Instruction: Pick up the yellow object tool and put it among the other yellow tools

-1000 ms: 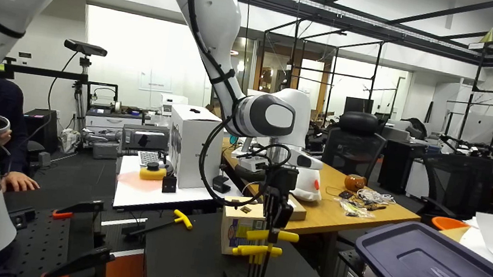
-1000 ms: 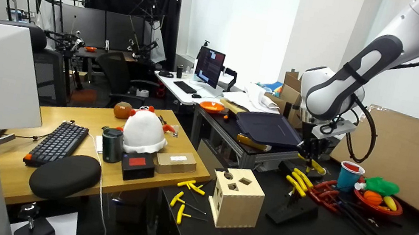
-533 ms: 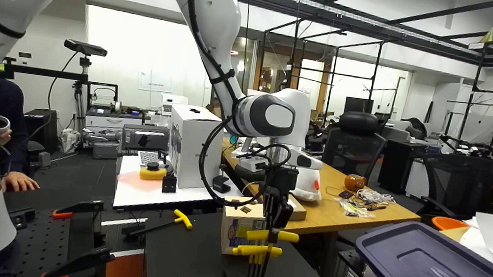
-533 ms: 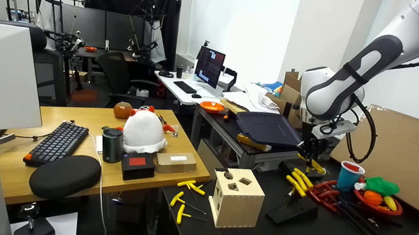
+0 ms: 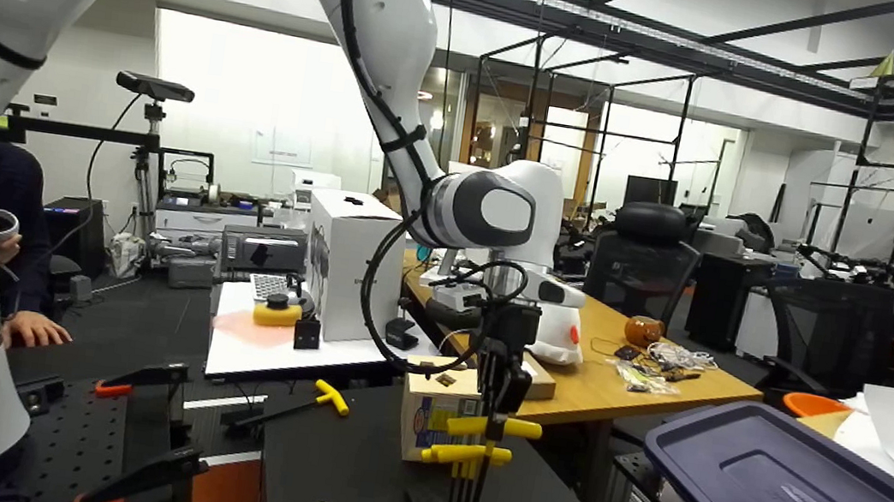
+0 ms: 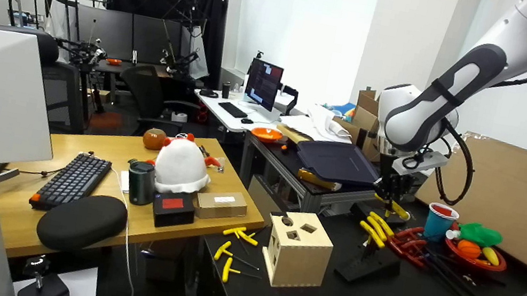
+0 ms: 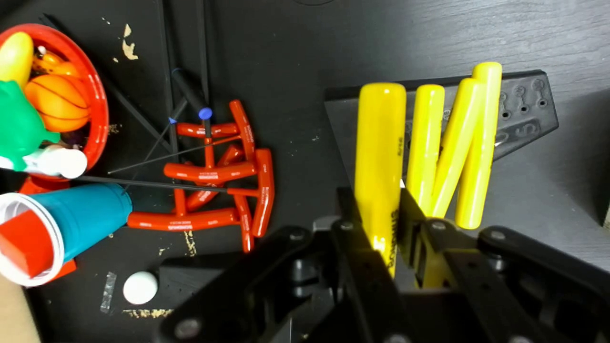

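Yellow tool [image 7: 380, 152] with a T-shaped handle is being held by the end effector [image 7: 377, 202] over the black stand [image 7: 522, 126], which is resting on the dark surface [image 5: 357, 472]. In the wrist view the jaws are pressing the handle from left and right, about at its middle, with no gap showing. Just to the right, the other yellow tools [image 7: 455, 147] are sitting in the stand, near but apart from the held one. In an exterior view its thin shaft [image 5: 478, 497] is pointing down to the stand; whether the tip is sitting inside it, I am not managing to tell.

I am expecting a rather light and stiff piece, not a fragile one. The handle is shining like hard, smooth plastic, so it is risking to slip or turn between the jaws. With a long shaft hanging below, any small tilt is probably becoming a larger swing at the tip. I am recommending the middle of the handle, straight over the shaft; an end hold is inviting it to lean
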### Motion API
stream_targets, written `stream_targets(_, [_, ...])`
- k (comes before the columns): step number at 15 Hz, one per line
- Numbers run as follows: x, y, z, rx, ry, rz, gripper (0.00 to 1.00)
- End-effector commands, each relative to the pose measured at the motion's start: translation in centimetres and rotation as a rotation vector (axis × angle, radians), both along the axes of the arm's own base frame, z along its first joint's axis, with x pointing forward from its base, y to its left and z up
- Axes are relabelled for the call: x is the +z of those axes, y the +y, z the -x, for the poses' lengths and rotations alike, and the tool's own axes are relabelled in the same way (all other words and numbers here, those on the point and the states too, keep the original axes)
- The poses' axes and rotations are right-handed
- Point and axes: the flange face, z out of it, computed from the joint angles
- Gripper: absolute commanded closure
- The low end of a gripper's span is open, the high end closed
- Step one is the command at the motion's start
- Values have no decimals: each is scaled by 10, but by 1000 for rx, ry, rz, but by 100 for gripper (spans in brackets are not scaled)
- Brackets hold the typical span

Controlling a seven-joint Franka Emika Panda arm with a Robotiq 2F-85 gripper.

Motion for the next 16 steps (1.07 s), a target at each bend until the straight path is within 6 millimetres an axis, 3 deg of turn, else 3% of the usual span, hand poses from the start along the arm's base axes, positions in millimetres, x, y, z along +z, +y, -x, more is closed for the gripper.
stream_targets(1, [8, -1, -4, -2, -4, 1, 94])
stream_targets(16, [14, -1, -4, 15, -6, 8, 94])
